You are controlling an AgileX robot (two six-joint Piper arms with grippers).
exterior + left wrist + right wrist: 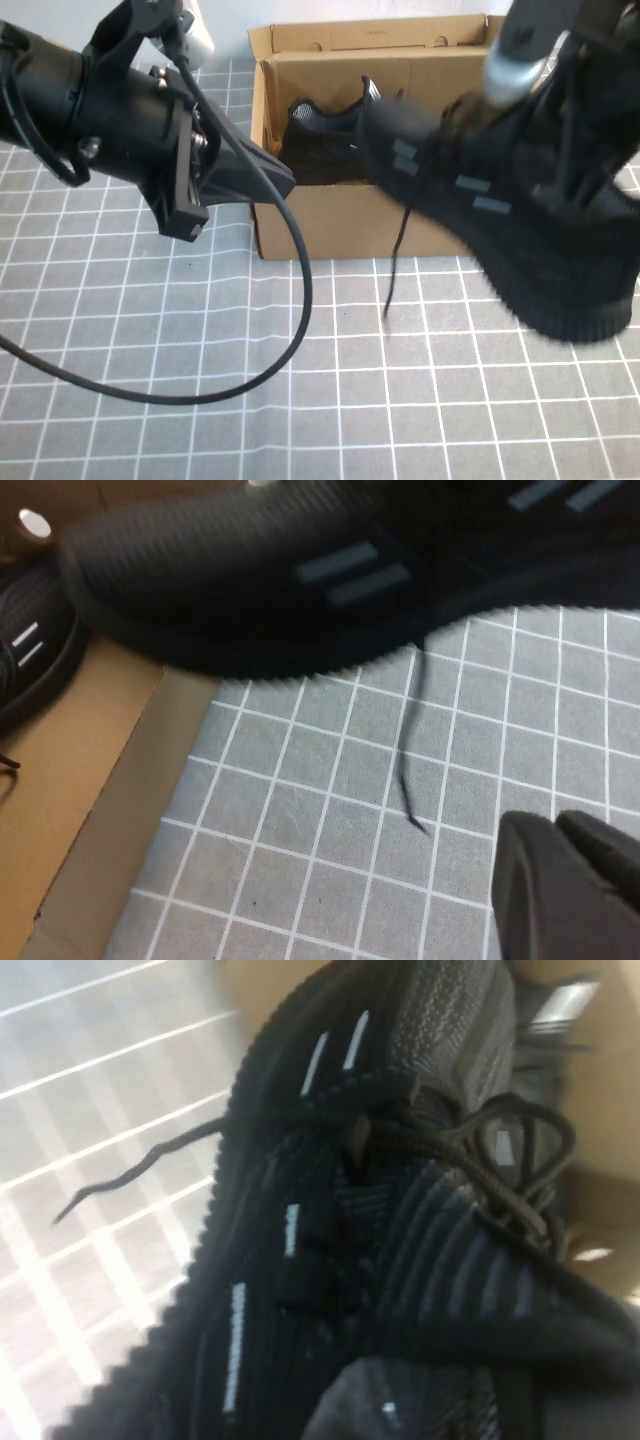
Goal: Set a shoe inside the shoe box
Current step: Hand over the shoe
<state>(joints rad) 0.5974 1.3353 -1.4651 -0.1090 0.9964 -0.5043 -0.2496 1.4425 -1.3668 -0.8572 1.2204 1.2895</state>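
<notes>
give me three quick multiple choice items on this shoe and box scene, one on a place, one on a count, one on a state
1. Where is the shoe held by the right gripper?
A. in the air in front of the shoe box
B. flat on the table
C. on the box lid

2. How many black sneakers show in the high view?
A. one
B. two
C. three

3. How is the left gripper?
A. shut on a lace
B. wide open
C. shut, holding nothing

Answers:
1 A, its sole is clear of the gridded mat, and its lace dangles.
2 B, the twin sneaker already lies in the box.
3 C, its fingers meet beside the box's front corner.
</notes>
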